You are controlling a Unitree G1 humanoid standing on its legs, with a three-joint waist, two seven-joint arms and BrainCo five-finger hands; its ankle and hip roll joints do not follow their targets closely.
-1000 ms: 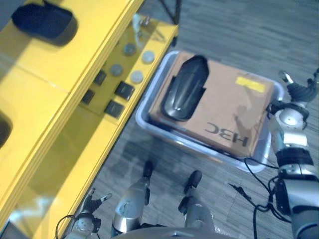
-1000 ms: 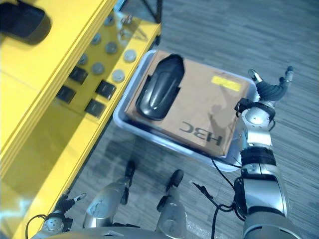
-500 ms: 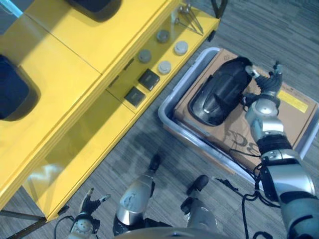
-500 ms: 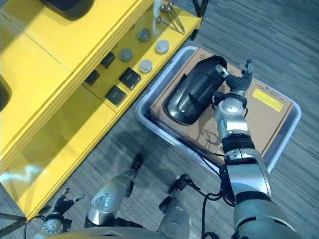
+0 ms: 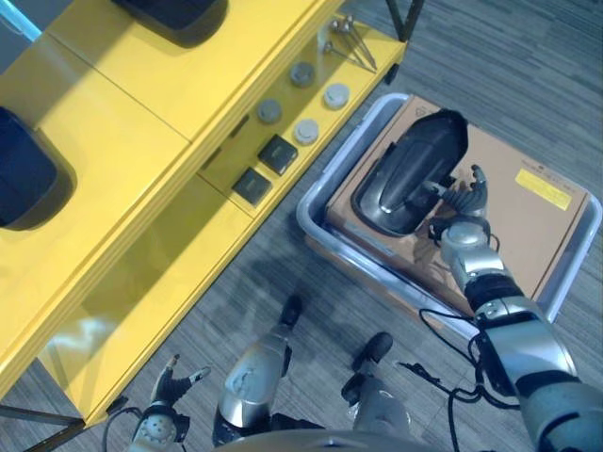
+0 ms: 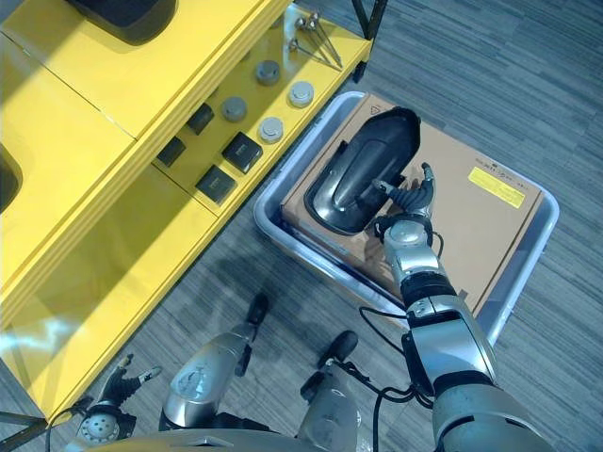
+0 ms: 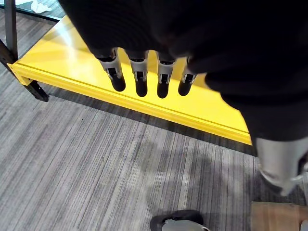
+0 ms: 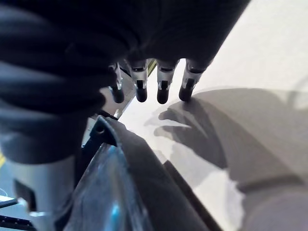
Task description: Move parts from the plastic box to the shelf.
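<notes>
Since a second ago the right hand [image 6: 407,201] has swung in from beyond the grey plastic box [image 6: 279,185] to hover open-fingered beside the glossy black part [image 6: 358,171] lying on the cardboard carton [image 6: 476,226] in it, likely about to grasp, while the left hand [image 7: 144,77] hangs open by the yellow shelf [image 5: 141,141].

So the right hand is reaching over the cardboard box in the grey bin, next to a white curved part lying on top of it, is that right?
Not quite: the curved part is black, not white, as the right eye view shows. The rest holds: the right hand reaches over the cardboard box in the grey bin, beside that part lying on top.
</notes>
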